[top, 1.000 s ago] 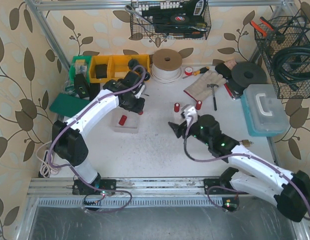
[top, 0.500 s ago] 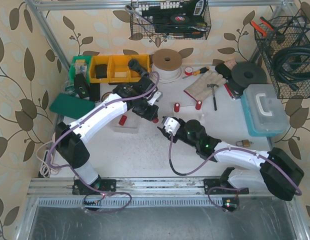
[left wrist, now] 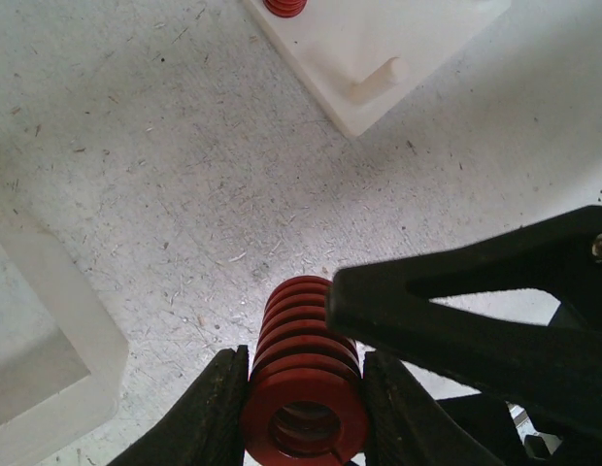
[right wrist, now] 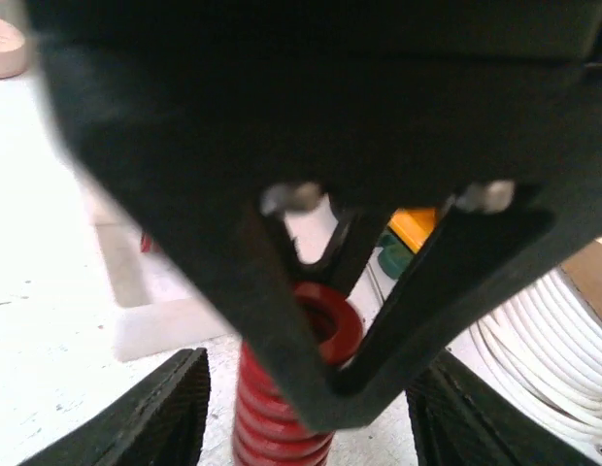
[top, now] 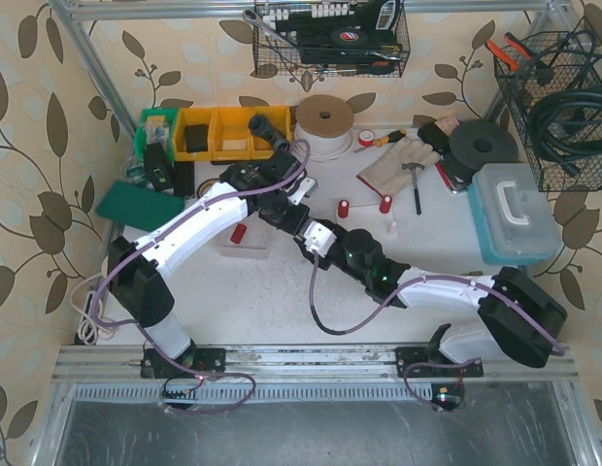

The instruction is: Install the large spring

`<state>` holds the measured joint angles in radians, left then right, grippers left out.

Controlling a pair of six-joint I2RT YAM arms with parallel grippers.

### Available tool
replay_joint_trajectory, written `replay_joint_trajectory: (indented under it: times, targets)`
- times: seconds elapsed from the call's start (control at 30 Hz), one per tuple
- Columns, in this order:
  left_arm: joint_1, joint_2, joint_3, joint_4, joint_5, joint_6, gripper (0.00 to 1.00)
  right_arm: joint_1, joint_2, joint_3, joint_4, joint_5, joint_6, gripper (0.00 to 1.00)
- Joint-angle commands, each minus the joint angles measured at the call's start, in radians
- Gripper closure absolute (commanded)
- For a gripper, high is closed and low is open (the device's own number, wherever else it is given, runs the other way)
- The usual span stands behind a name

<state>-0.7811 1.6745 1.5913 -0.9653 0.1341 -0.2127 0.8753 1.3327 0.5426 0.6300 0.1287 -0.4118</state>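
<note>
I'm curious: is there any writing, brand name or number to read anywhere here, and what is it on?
No text is readable here.
White print on the black packs in the wire basket: too small to read.
Pale patch at the green bin: too blurred to tell.
Red spring: no marking visible.

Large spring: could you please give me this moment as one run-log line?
left hand: shut on large spring | right hand: open, fingers flanking that spring | white peg: bare, spring not yet installed
</note>
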Motion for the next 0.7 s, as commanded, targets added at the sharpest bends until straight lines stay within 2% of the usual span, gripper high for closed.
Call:
replay_joint_trajectory:
  times: [0.0, 0.33, 0.47, 0.67]
  targets:
    - [-0.012, -0.039, -0.012, 0.029, 0.022, -0.02, 1.0, 0.01, 0.055, 0.043, 0.085, 0.074, 0.022, 0.44]
    - [-0.012, -0.049, -0.027, 0.04, 0.013, -0.035, 1.0, 0.016, 0.123, 0.079, 0.095, 0.102, 0.04, 0.47]
    - [-0.012, -0.066, -0.043, 0.059, 0.005, -0.046, 1.0, 0.015, 0.146, 0.069, 0.128, 0.14, 0.079, 0.41]
    - [-0.012, -0.086, -0.064, 0.062, -0.008, -0.054, 1.0, -0.002, 0.149, 0.035, 0.187, 0.076, 0.113, 0.41]
